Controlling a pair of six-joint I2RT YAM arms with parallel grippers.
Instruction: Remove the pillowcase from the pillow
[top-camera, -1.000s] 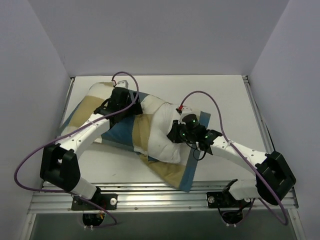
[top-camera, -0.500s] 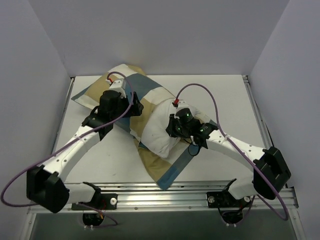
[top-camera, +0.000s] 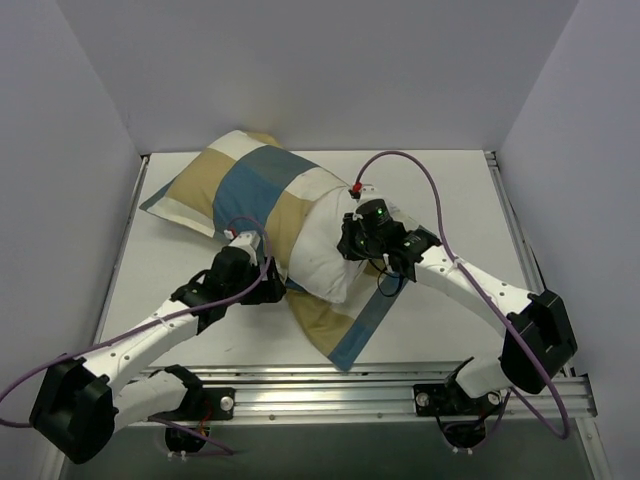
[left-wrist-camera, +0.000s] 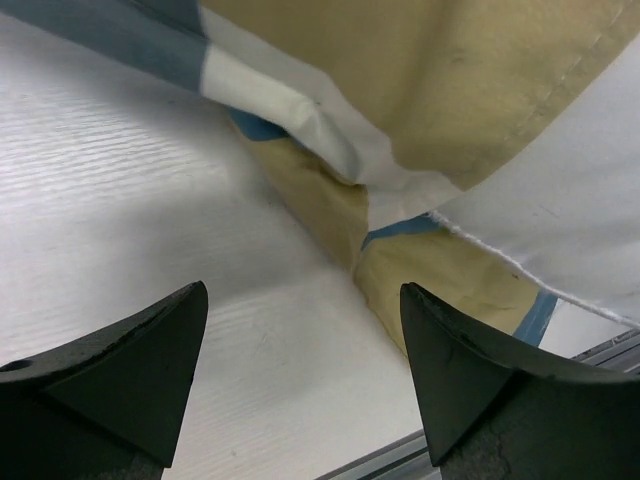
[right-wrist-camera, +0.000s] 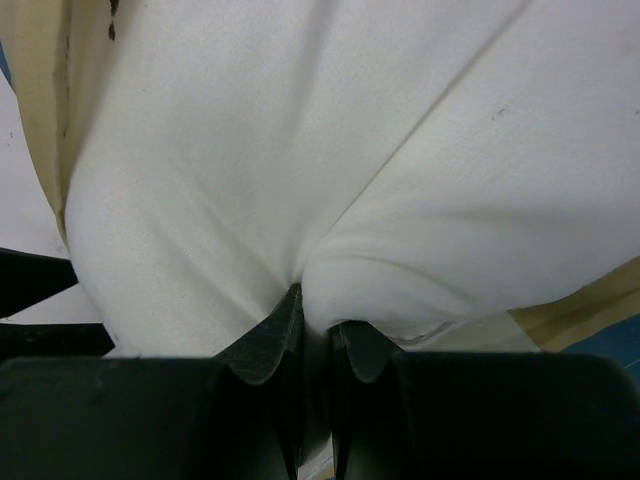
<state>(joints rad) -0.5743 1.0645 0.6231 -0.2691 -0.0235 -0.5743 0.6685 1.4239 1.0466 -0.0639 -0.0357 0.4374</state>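
A: The pillow (top-camera: 325, 255) is half out! Its bare white end pokes from the pillowcase (top-camera: 245, 185), which sheathes the pillow's far-left half. A slack flap of the case spreads over the desk (top-camera: 450, 200) from under the pillow's near end.

B: And the right fingers (right-wrist-camera: 265, 345) are clamped tight on a fold of that bare white end. It's a proper pinch of the cushion itself, not the cover.

A: That's the anchor. Now the left fingers (left-wrist-camera: 150, 350): spread wide, nothing between them, low over the desk just beside the pillow's near-left flank. They face the bunched hem where tan and blue crumple together.

B: (A tricky spot, that hem: cover and cushion lie pressed together there.) What makes this grab a good one?

A: Take the cover only. I'd slide one finger under the loose tan fold beside the pillow and close on the thin layer. Check that no white bulge comes with it. Then pull away from the pillow's bare end, towards its covered far-left end, while the right holds firm.

B: Risk?

A: Pinch the cushion too and both arms just tug on the same thing. A pull that's too steep could also lift the whole pillow rather than strip it. Low and along the pillow's length looks the better line.
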